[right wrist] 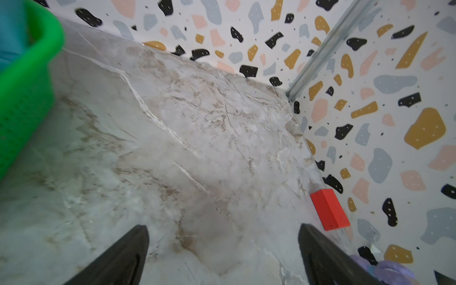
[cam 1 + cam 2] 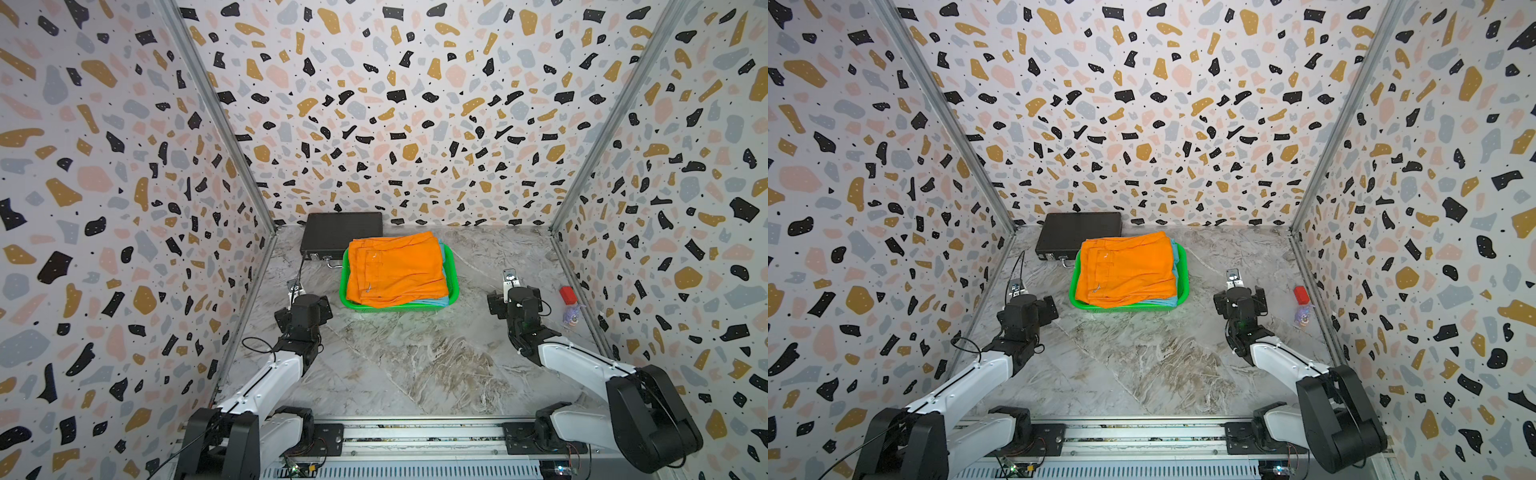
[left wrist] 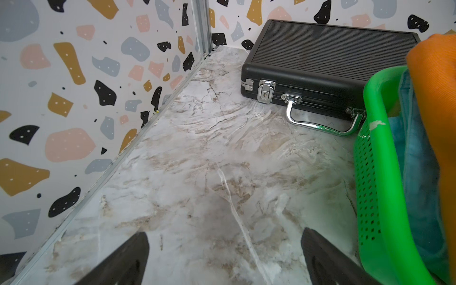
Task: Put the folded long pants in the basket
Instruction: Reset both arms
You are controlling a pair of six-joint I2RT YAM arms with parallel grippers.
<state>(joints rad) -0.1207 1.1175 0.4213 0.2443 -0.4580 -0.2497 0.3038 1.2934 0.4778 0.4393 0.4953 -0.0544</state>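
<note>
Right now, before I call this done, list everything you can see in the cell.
orange pants: one, orange, folded, top of the stack in the basket.
turquoise pants: one, turquoise, directly under the orange pair; anything lower is hidden.
basket: one, bright green, mid-table, in front of the case.
case: one, black with metal latch and handle, at the back wall.
block: one, red, by the right wall.
small toy: one, purple, beside the block, nearer the robot; too small to identify.
table: one, grey marble pattern.
left tool: one, black, open, empty, left of the basket.
right tool: one, black, open, empty, between basket and block.
</note>
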